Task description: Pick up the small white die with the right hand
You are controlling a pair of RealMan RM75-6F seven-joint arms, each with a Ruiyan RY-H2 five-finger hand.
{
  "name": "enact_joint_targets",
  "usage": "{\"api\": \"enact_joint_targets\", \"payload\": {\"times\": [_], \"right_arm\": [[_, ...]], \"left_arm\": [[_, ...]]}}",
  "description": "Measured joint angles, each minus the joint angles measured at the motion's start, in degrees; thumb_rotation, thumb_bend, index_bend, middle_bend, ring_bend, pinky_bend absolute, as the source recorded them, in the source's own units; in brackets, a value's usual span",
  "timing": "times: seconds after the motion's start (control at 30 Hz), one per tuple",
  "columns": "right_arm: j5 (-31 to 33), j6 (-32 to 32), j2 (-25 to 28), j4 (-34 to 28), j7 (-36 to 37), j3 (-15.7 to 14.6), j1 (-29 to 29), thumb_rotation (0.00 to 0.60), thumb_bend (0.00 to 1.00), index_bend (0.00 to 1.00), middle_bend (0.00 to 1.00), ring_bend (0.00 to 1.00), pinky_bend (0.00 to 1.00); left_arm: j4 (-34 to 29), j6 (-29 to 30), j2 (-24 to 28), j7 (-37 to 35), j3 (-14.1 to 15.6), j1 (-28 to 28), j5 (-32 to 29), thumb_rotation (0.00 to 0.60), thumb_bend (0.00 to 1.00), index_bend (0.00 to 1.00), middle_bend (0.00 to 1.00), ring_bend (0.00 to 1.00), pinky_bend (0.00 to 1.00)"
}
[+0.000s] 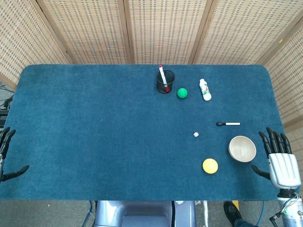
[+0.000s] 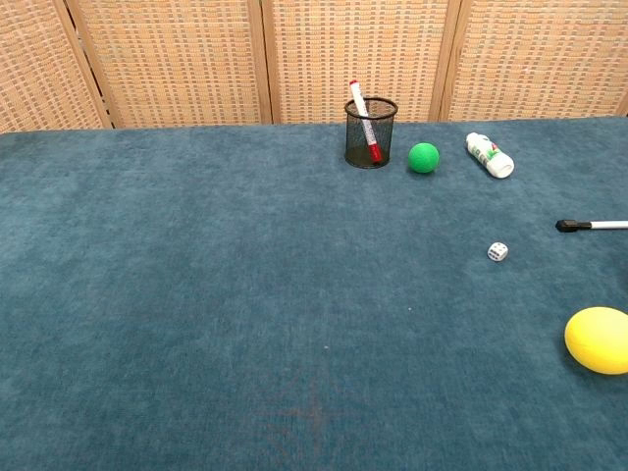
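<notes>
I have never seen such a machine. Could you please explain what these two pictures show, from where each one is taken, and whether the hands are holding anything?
Both pictures come from the robot's own cameras: one on its head looking down, one on its chest looking across the blue table. The robot has two arms with human-like hands. In the head view, its right hand and left hand hover above the table's edges, fingers spread, holding nothing. On the table lie a small white die, a yellow ball, a white bowl, a green ball, a white bottle on its side, a black-capped pen, and a black mesh cup with a red marker.
</notes>
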Motion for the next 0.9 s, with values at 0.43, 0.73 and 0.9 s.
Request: {"api": "enact_joint_targets", "payload": {"times": [0.43,0.73,0.9], "right_arm": [[-0.1,-7.5,0.9,1.2,1.2,1.7,5.5,0.6,0.0,0.02,0.0,0.0,0.0],[2.1,-23.7,-0.1,4.8,7.2,6.3,19.2,0.6,0.13,0.29,0.0,0.0,0.0],[3.9,-30.6,-7.0,14.2,8.9,7.1,25.6,0.6,0.22,0.35,0.0,0.0,0.0]], "left_arm": [[1.2,-1.7,-0.9,0.0,-1.1,-1.2,-1.7,0.6,0.0,0.0,0.0,0.0,0.0],[1.8,-5.6,-1.2,0.7,-2.1,-3.0,-5.0,0.6,0.0,0.0,0.0,0.0,0.0],[1.8,-6.2,-1.3,0.8,-2.6,-3.4,-6.0,0.6,0.0,0.0,0.0,0.0,0.0]]}}
